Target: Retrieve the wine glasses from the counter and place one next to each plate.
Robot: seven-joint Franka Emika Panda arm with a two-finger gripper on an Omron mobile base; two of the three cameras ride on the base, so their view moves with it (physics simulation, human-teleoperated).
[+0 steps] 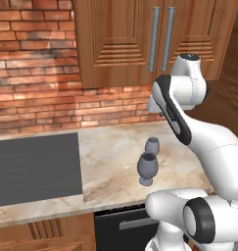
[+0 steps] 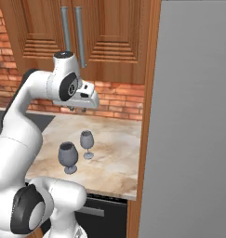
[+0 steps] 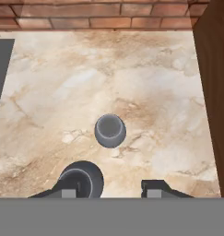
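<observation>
At the far left of the surface (image 1: 110,147) a dark cooktop (image 1: 35,166) is seen, with the red brick wall (image 1: 37,73) behind it. To the right of the cooktop, two wine glasses are found on the bare stone, just beside each other but apart. The near glass (image 1: 147,167) is set a little to the left, and the far glass (image 1: 152,145) is set a little to the right, closer to the brick wall. Both glasses are stood upright, so the long line of each runs straight up from foot to bowl, and the open mouths are pointed up. Above them, the tool (image 2: 77,109) is held high in the air, aimed down at the surface. Its two fingertips (image 3: 156,186) are parted, and nothing is gripped between them. No glass is picked up yet, so the first step, reaching for a glass, is judged to be in hand. Next, the tool should be lowered over one glass and closed around it. At the right, a tall wooden panel (image 2: 147,116) is seen beside the surface.
</observation>
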